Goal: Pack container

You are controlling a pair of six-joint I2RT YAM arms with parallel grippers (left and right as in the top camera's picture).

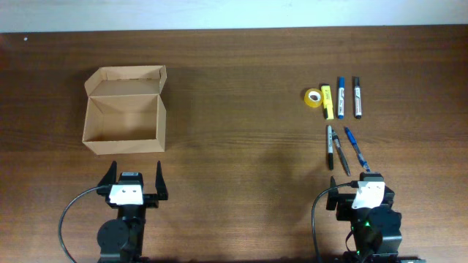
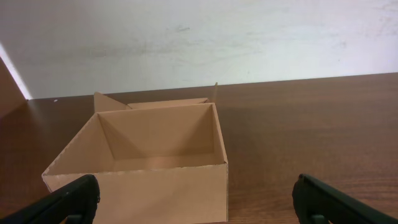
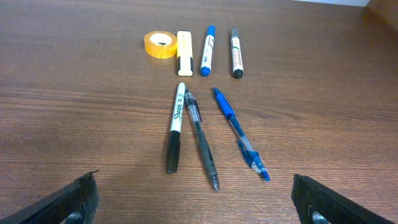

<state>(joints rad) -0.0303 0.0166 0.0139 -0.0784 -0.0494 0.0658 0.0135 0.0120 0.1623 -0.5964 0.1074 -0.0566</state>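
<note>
Item: small rectangular tan cardboard box (image 1: 123, 120), flap lid folded back and open, on the left of the dark brown wooden table (image 1: 234, 168), just beyond the left gripper (image 1: 136, 172), whose fingers are spread and hold nothing.

Right side, far row:
- yellow tape roll (image 1: 314, 97)
- yellow highlighter (image 1: 327, 102)
- blue marker (image 1: 341, 96)
- black marker (image 1: 357, 97)

Nearer row:
- black-and-white permanent marker (image 1: 330, 146)
- dark pen (image 1: 340, 153)
- blue pen (image 1: 357, 150)

Right gripper (image 3: 194, 186): on the near side of the pens, fingers wide apart, grasping nothing.
</note>
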